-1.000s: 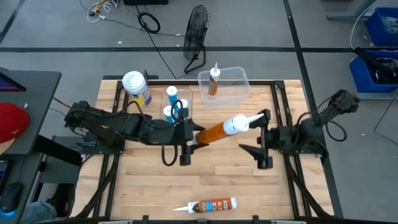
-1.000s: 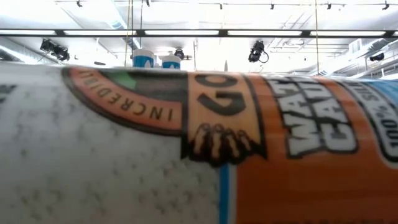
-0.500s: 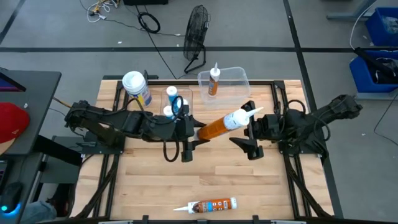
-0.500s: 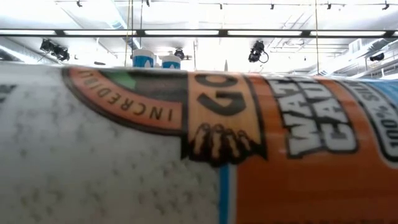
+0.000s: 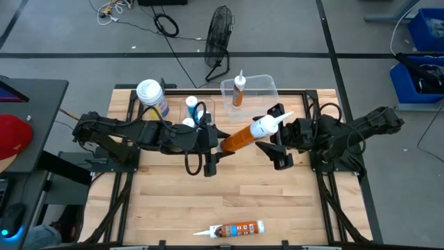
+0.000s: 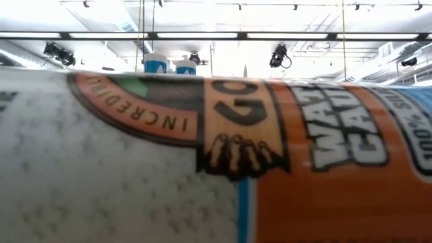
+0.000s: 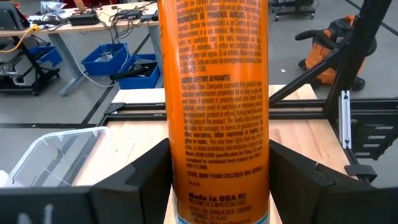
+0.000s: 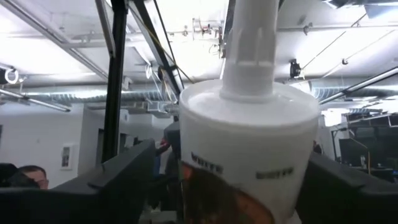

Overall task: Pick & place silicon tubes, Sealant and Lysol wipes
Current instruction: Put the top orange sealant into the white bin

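An orange sealant tube [image 5: 239,139] with a white cap end [image 5: 262,127] and a nozzle hangs above the table's middle. My left gripper [image 5: 216,146] is shut on its bottom end. My right gripper [image 5: 270,134] is open. Its fingers stand on either side of the cap end [image 8: 249,130], with gaps showing. The Lysol wipes [image 5: 152,97] stand at the far left. Three blue-and-white silicon tubes [image 5: 191,114] stand beside them. Another tube [image 5: 239,89] stands in a clear tub [image 5: 260,94]. My left gripper pinches the orange body near the tube's bottom end [image 7: 217,168] between its two fingers [image 7: 143,180]. The fingers come about level from the table's left. The tube sticks out ahead of them, lifted clear, nozzle slanting toward the right arm.
A further sealant tube [image 5: 230,229] lies near the table's front edge and fills the low view [image 6: 216,155]. A fan [image 5: 218,38] stands on the floor beyond the far edge. Bare wood [image 5: 250,194] lies between the arms and the front tube.
My right gripper has swung toward the table's left and far side and tipped upward. Its fingers now flank the tube's white cap end. The tube stays lifted in my left gripper.
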